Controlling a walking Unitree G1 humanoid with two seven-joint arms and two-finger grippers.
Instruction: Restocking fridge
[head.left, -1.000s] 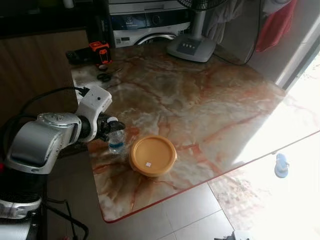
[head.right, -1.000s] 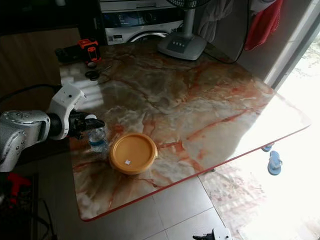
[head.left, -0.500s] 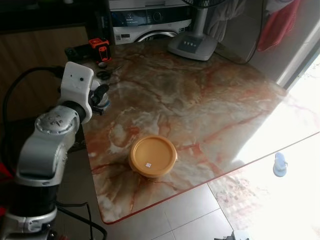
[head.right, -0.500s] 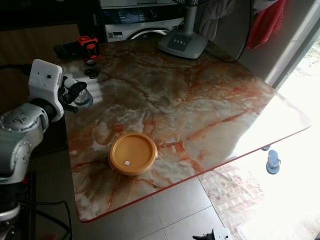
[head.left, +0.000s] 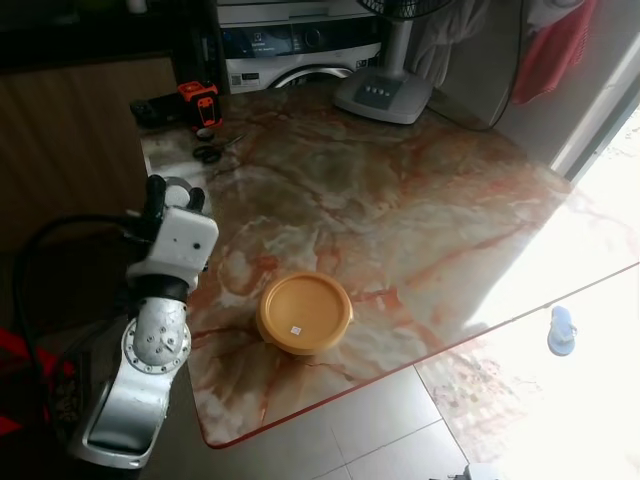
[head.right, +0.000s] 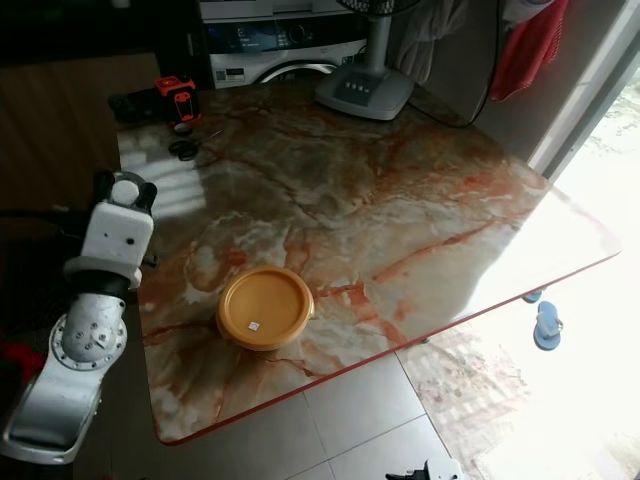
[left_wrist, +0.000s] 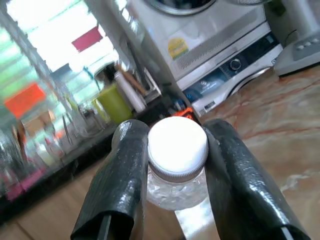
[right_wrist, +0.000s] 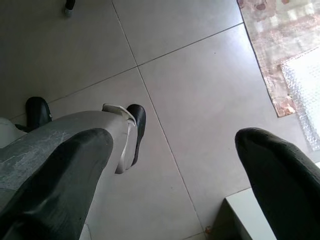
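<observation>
Marble table (head.left: 420, 200) takes up most of the room, and off its left edge the left gripper (left_wrist: 172, 165) is clamped on a small water bottle (left_wrist: 178, 150) (white cap up). Yellow lidded container (head.left: 305, 312) sits near. Right gripper (right_wrist: 170, 165) hangs spread apart over floor tiles (right_wrist: 190, 100).

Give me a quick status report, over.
Left claw shut on water bottle, lifted clear beside the marble table. Right claw open, idle over the floor. Yellow container sits on the table. Nothing in the way.
</observation>
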